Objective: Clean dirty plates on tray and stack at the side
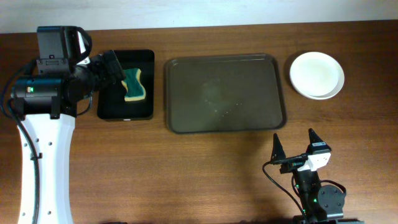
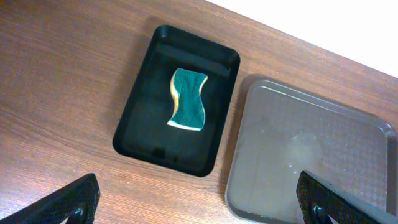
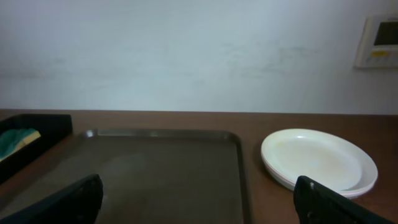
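The dark brown tray (image 1: pixel 224 93) lies in the middle of the table with nothing on it, only faint wet marks. White plates (image 1: pixel 316 74) sit stacked on the table to its right, off the tray; the right wrist view shows the stack (image 3: pixel 317 158) beside the tray (image 3: pixel 161 168). My left gripper (image 1: pixel 115 67) hangs open above the far left corner of a black tray, holding nothing; its wrist view (image 2: pixel 199 208) looks down on wood and the brown tray's corner (image 2: pixel 311 155). My right gripper (image 1: pixel 295 144) stands open and empty near the front edge, facing the tray (image 3: pixel 202 205).
A small glossy black tray (image 1: pixel 126 85) lies left of the brown tray and holds a green and yellow sponge (image 1: pixel 134 85), seen also from the left wrist as the sponge (image 2: pixel 188 99). A pale wall runs behind the table's far edge.
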